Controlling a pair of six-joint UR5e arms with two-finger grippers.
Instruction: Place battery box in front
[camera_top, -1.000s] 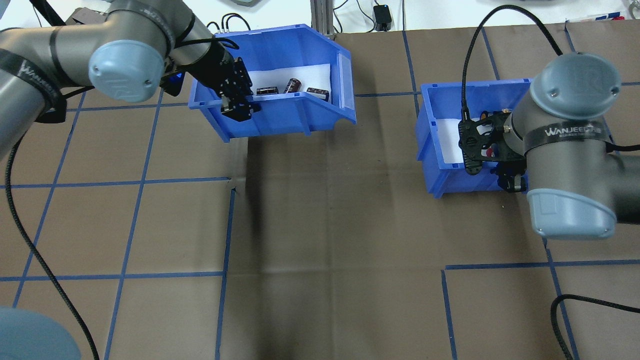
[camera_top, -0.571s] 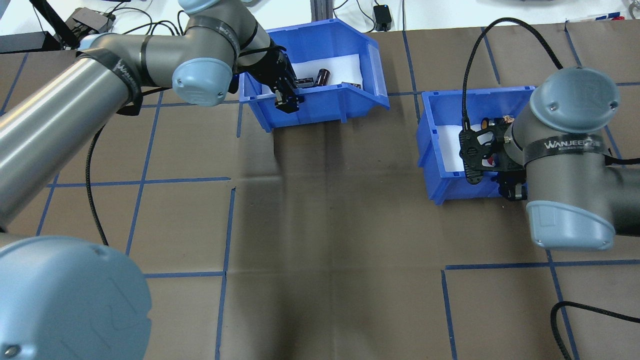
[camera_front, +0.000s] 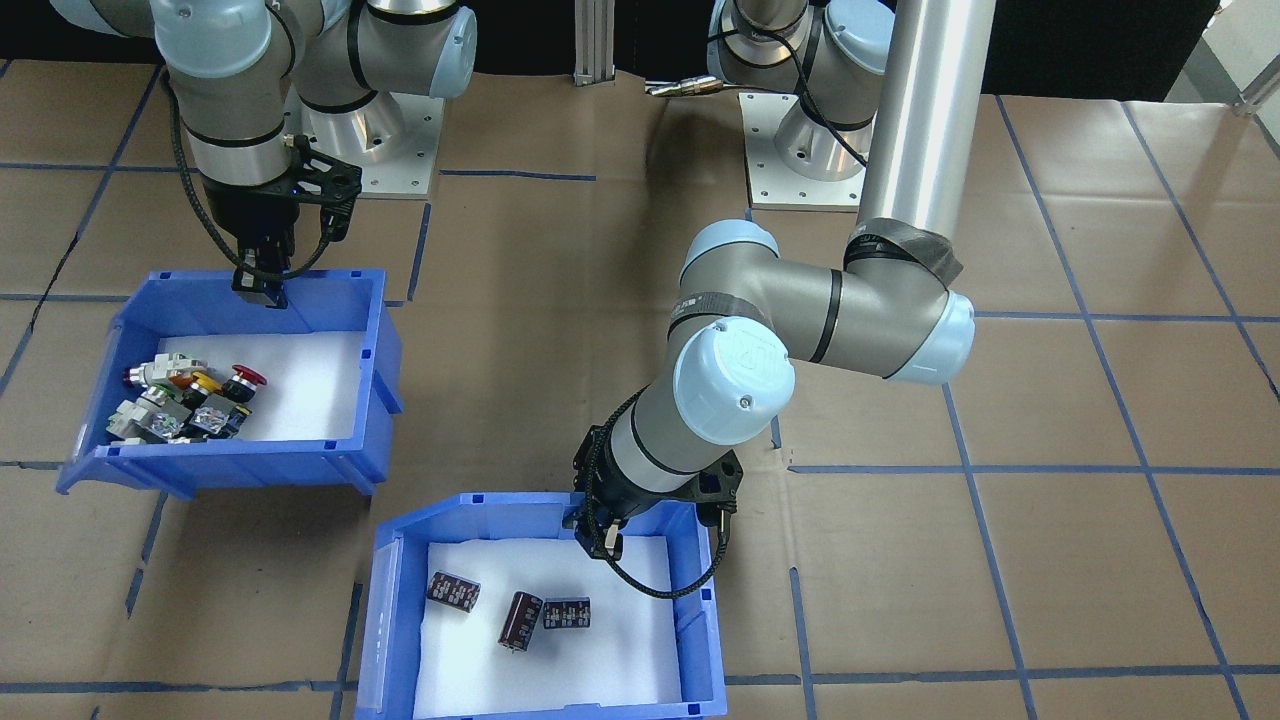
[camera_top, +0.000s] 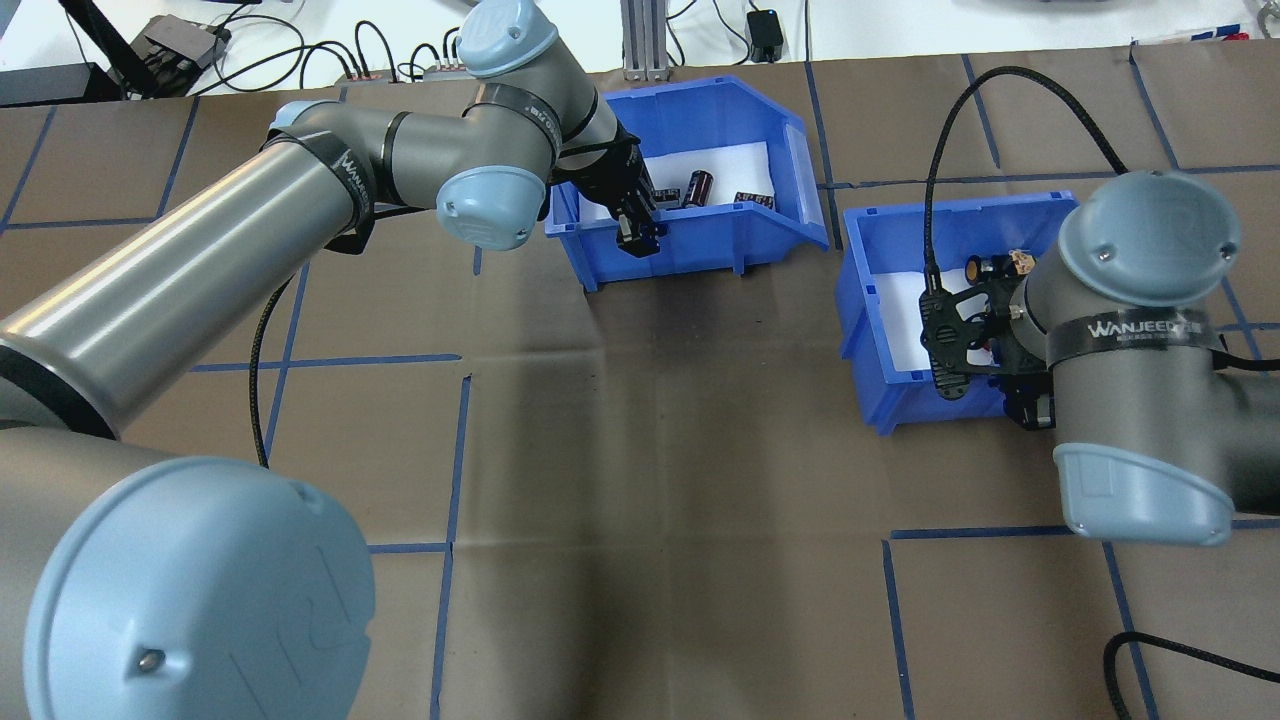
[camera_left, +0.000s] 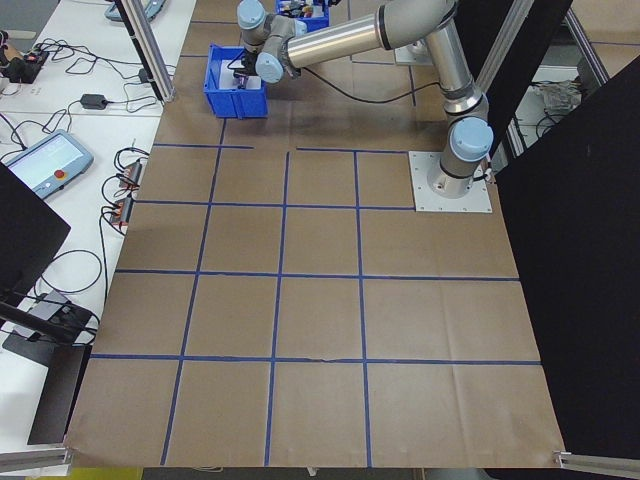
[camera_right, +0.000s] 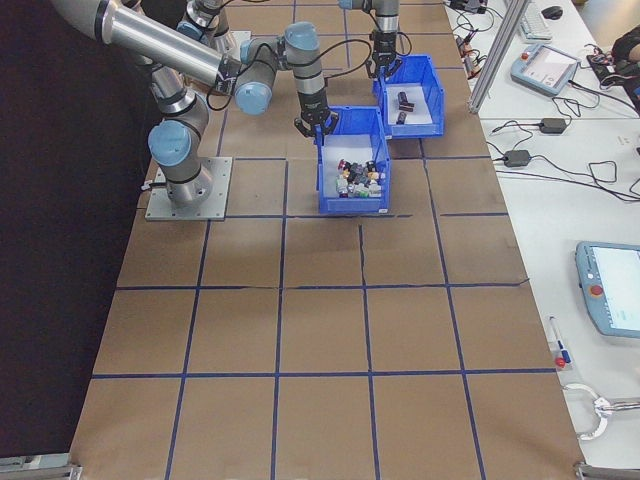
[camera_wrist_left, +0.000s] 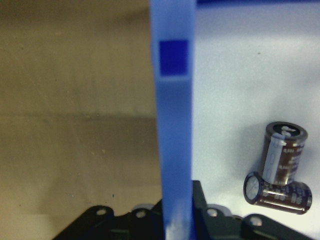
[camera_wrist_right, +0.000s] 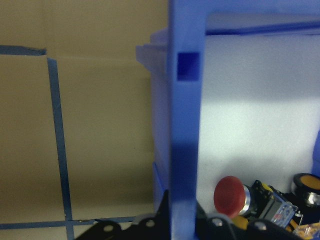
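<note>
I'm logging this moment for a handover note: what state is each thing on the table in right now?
battery box: upright on the table, its near wall clamped by the left tool.
batteries: three, loose on the white foam, two of them touching.
switch box: upright on the table, its wall clamped by the right tool.
push-button switches: piled at one end of their bin.

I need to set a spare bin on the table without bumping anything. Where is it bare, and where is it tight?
Bare: the wide brown table nearer the robot than both bins, and the squares left of the battery box. Tight: the narrow gap between the battery box and the switch bin, with the left gripper and right gripper on the bins' walls.
</note>
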